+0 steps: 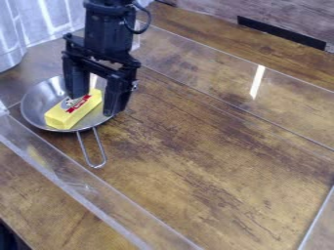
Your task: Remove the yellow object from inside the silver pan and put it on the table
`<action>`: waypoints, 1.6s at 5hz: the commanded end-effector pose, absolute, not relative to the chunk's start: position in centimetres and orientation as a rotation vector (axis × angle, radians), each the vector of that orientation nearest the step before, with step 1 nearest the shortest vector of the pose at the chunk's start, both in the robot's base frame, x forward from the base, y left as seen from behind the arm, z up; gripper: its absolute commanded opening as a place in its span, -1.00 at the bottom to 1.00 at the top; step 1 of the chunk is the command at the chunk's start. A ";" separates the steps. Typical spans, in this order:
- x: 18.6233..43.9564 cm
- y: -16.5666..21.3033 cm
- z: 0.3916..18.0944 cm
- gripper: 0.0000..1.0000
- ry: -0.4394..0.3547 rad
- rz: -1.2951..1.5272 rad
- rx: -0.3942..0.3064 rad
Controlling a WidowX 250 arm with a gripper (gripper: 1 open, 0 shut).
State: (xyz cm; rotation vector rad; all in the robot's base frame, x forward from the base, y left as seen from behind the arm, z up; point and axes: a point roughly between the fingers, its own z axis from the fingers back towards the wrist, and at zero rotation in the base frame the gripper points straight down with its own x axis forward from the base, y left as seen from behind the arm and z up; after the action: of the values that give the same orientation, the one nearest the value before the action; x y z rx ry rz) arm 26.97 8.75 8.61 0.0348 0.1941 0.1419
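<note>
**Inside the pan, a block awaiting pickup**

Within the pan (39, 96) the block (72, 107) is seen lying flat, label up. It is straddled from above by the gripper (94, 93), jaws spread wide and empty, presumably so each finger clears a side. Bare table (222, 146) is left alongside for placement.

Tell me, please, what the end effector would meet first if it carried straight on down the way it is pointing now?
Probably the yellow object lying in the silver pan. The open end effector points nearly straight down with its fingers above the block's upper end. Depth is hard to judge from this one view, so a finger might touch the pan floor beside it instead.
</note>
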 end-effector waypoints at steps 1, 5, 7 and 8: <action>27.7 9.8 9.7 1.00 0.141 0.174 0.049; 27.8 11.7 8.9 1.00 0.158 0.224 0.063; 27.9 12.6 8.3 1.00 0.170 0.230 0.063; 27.9 13.0 8.0 1.00 0.176 0.228 0.062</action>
State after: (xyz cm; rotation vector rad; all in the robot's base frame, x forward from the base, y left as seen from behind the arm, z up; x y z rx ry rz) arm 27.33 11.95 6.51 0.0461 0.2352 0.2031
